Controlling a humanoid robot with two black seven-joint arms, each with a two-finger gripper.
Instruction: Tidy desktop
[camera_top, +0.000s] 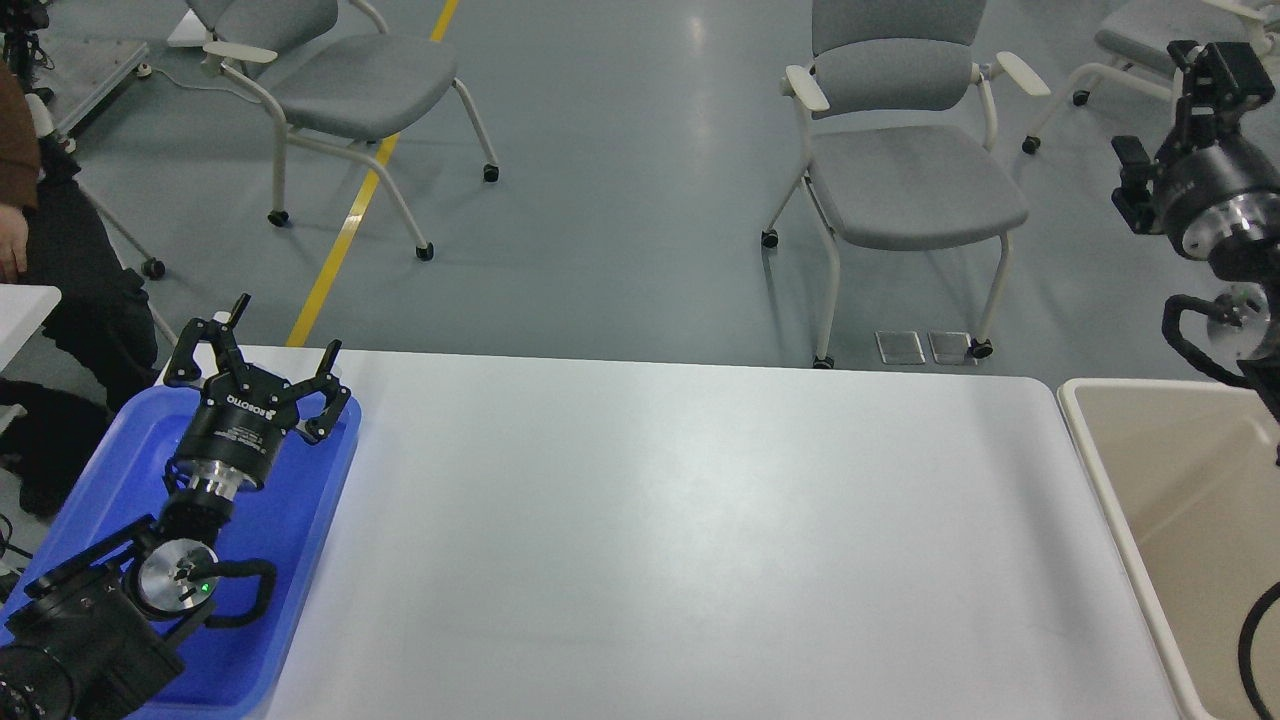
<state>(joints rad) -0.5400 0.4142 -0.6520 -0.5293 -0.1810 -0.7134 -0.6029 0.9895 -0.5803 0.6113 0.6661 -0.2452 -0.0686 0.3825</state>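
The desktop (680, 520) is a wide white tabletop with rounded corners, and nothing lies on it. My left gripper (283, 335) hovers over the far end of the blue plastic tray (300, 490) at the table's left edge; it is open and empty. My right gripper (1168, 115) is raised high at the right edge of the view, above and beyond the beige bin (1150, 480). Its two fingers stand apart and hold nothing.
Grey wheeled chairs stand on the floor beyond the table, one (905, 170) behind the middle right and one (345, 85) at the back left. A person in dark clothes (60, 260) sits at the far left, beside a small white table (20, 310).
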